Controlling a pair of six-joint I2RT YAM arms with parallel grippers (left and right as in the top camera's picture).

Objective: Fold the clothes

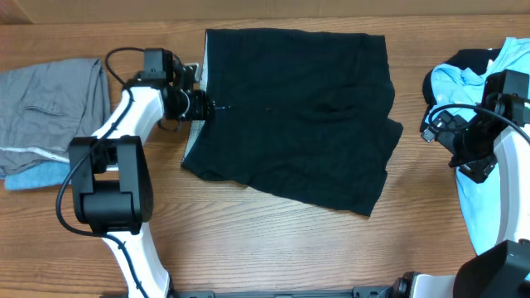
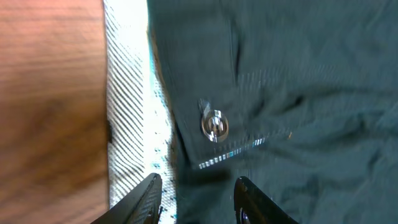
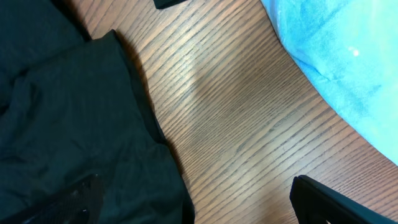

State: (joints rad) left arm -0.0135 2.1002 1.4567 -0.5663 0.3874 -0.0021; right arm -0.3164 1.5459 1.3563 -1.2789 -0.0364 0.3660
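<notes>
A: Where are the black shorts (image 1: 290, 116) to be found?

B: They are spread flat across the middle of the worktop (image 1: 273, 248), with the waistband turned to the left and the leg hems to the right.

A: And how is the left pincer (image 2: 193, 199) placed?

B: It is set at the waistband edge. In the left wrist view its fingers (image 2: 146, 194) are seen on either side of that edge. The pale striped waistband lining (image 2: 127, 112) and a metal button (image 2: 214, 126) are seen just ahead of them. The cloth is merely straddled, not yet gripped.

A: What of the right pincer (image 3: 208, 199)?

B: It is released, jaws spread wide, with nothing caught between them. Bare wood is seen beneath it, between the shorts' hem and the light blue T-shirt (image 1: 484, 178).

A: How are the other clothes laid?

B: A grey garment (image 1: 50, 103) is laid at the left edge, with a blue piece (image 1: 37, 175) showing under it. The T-shirt is heaped at the far right, partly covered by the right arm.
</notes>
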